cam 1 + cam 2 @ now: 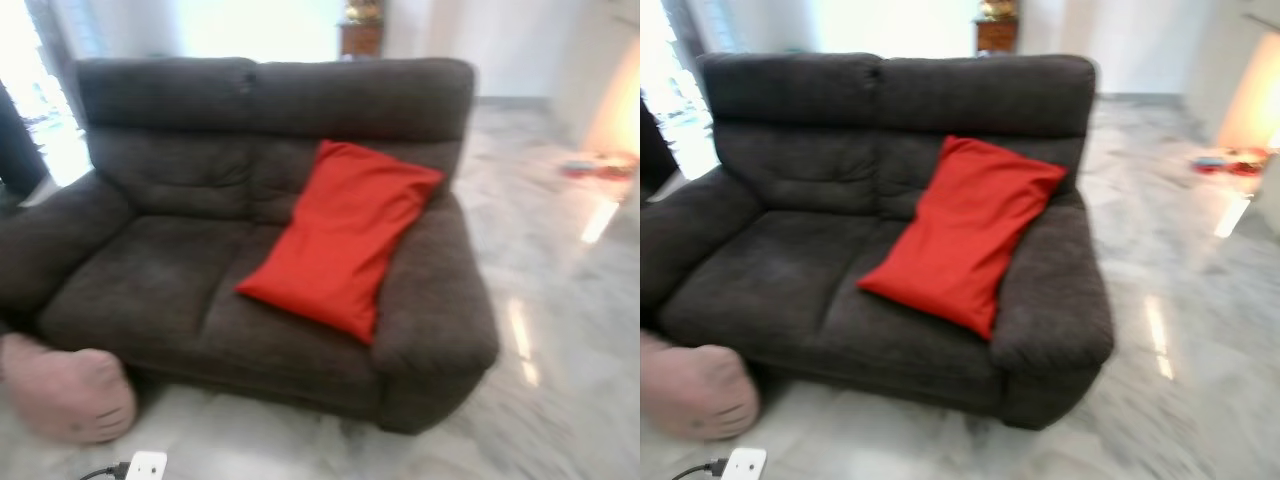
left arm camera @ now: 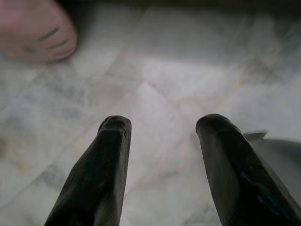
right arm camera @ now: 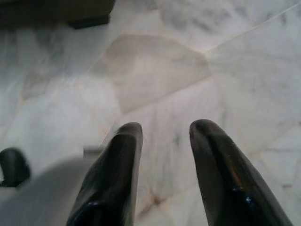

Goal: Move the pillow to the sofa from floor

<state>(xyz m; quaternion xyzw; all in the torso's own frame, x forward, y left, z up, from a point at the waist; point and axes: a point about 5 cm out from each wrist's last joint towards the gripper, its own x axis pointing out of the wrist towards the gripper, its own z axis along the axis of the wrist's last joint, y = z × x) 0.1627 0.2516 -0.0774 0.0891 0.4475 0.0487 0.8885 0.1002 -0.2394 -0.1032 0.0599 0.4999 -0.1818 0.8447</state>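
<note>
One red pillow (image 1: 340, 235), one pink pillow (image 1: 65, 390), one dark sofa (image 1: 160, 280).
Red pillow leans on the sofa's right seat against backrest and right armrest. Pink pillow lies on the marble floor (image 1: 560, 330) by the sofa's front-left corner, just past the left gripper (image 2: 160, 141), not touching. Left gripper and right gripper (image 3: 162, 141) both hang over bare floor, fingers parted, holding nothing.
</note>
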